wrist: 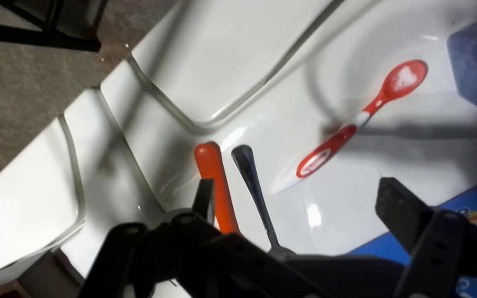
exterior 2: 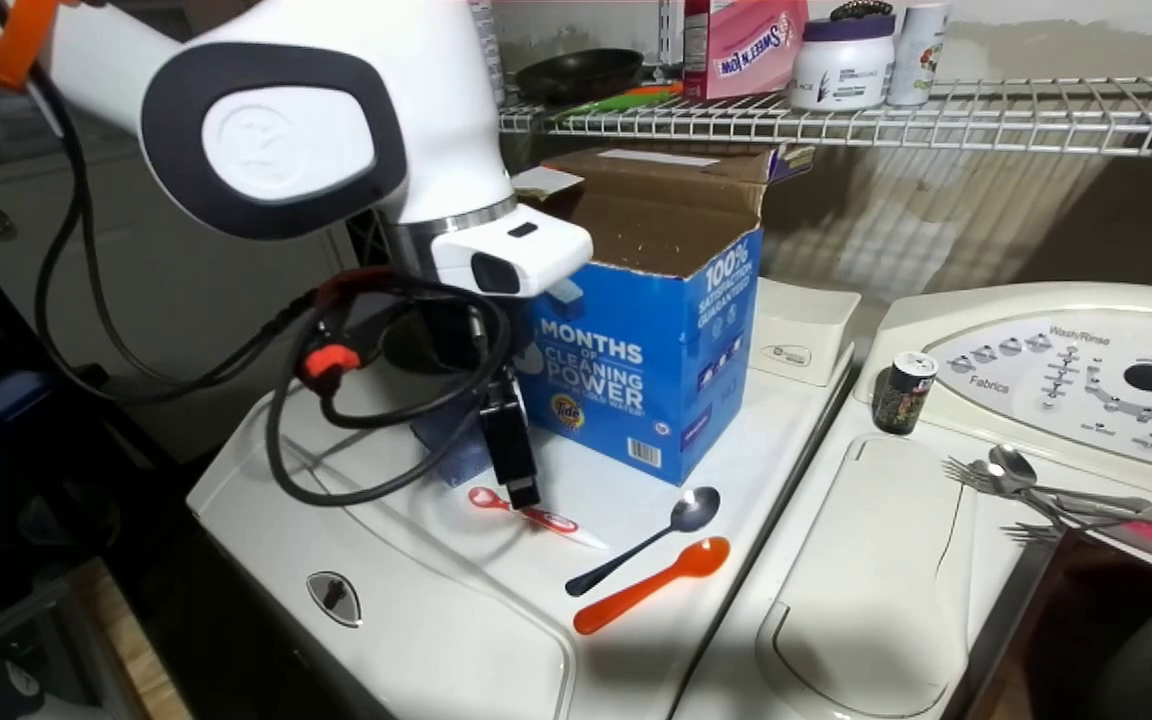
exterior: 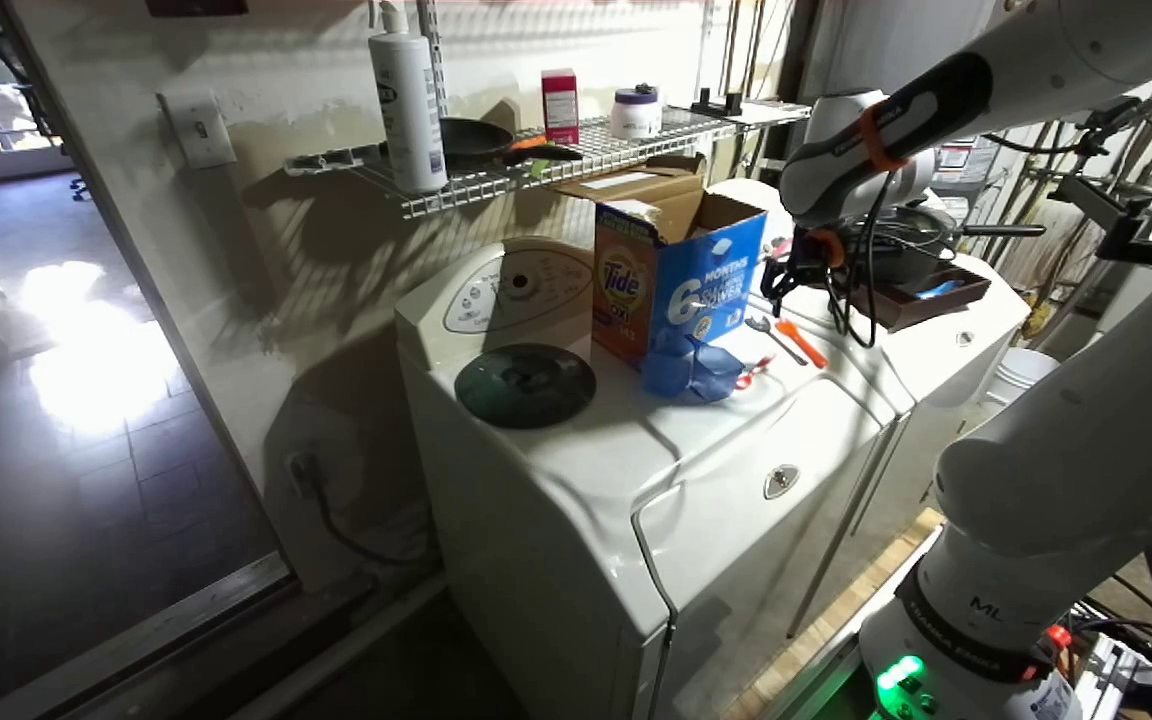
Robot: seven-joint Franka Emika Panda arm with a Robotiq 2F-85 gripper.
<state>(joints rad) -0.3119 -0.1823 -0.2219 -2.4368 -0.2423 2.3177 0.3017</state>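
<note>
Glossy white appliance top (wrist: 338,207): black two-fingered gripper (wrist: 298,196) spread wide over a red-and-white plastic spoon (wrist: 346,132) lying there, height hard to judge; orange plastic spoon (exterior 2: 638,595) and dark glossy spoon (wrist: 256,192) near, blue cardboard detergent box (exterior 2: 636,350) beside.

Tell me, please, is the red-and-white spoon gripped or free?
Free: in the wrist view, the red-and-white spoon lies on the white appliance, and the end effector stands open, with nothing clamped in it.
</note>
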